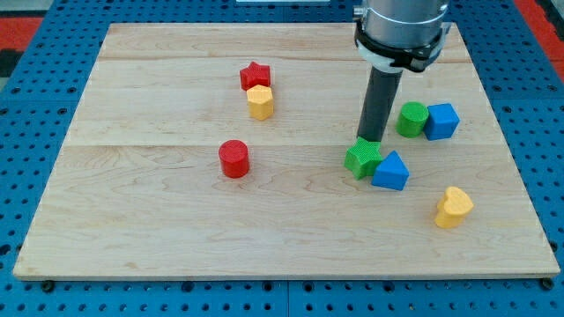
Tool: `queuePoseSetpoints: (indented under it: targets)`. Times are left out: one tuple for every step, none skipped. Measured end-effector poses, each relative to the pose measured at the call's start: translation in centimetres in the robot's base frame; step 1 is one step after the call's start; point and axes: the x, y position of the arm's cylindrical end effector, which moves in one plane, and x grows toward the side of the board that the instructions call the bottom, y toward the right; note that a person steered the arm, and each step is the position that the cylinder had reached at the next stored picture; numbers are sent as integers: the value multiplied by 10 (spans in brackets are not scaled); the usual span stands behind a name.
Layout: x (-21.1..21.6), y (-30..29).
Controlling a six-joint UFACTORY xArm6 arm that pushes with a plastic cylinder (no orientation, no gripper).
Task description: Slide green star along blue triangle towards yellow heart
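Green star [362, 158] sits right of the board's middle, and you can see it pressed against the blue triangle [391, 171], which lies just to its lower right; the two touch along one side. Look toward the view's bottom right and you find the yellow heart [454, 207], apart from the triangle, near the board's right edge.

Your arm comes down from the view's top, its grey and black collar cut off by the frame, and the dark rod hangs nearly straight below it. My tip [371, 140] meets the star at its upper edge, on the side away from the heart; you cannot tell for sure whether it touches the block or stands a hair behind it. The rod carries no jaws, so nothing opens, closes or clamps here: it is a bare stick resting at the star's back.

To the right of the rod you see a green cylinder [411, 119] and a blue cube [442, 121] side by side, touching or nearly so. On the left half, a red star [256, 76] sits just above a yellow hexagonal block [260, 102], the two in contact, and a red cylinder [234, 158] stands alone below them. All rest on the pale wooden board [159, 211], which lies on a blue pegboard table [35, 97].
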Motion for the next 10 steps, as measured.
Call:
queuePoseSetpoints:
  targets:
    - [-24, -35]
    - [-27, -101]
    - [5, -123]
    - [13, -104]
    - [20, -63]
    - [37, -18]
    - [57, -14]
    - [62, -15]
    - [62, -37]
    - [62, -70]
